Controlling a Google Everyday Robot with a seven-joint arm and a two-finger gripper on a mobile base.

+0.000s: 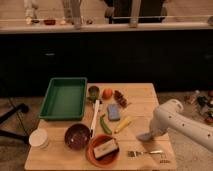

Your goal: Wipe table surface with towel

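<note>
The table surface [140, 100] is a light tan plank top that fills the lower middle of the camera view. The towel [144, 136], a small pale grey-blue cloth, lies on the table near its right front edge. My gripper [148, 133] comes in from the right on a white arm [175, 117]. It points down onto the towel, shut on it, and holds it against the wood. The wrist hides most of the towel.
A green tray [64, 97] sits at the left. A white cup [39, 137], dark bowl [77, 136] and orange bowl [103, 149] line the front. A blue sponge [114, 112], yellow piece [123, 124] and fork [145, 152] lie close to the towel.
</note>
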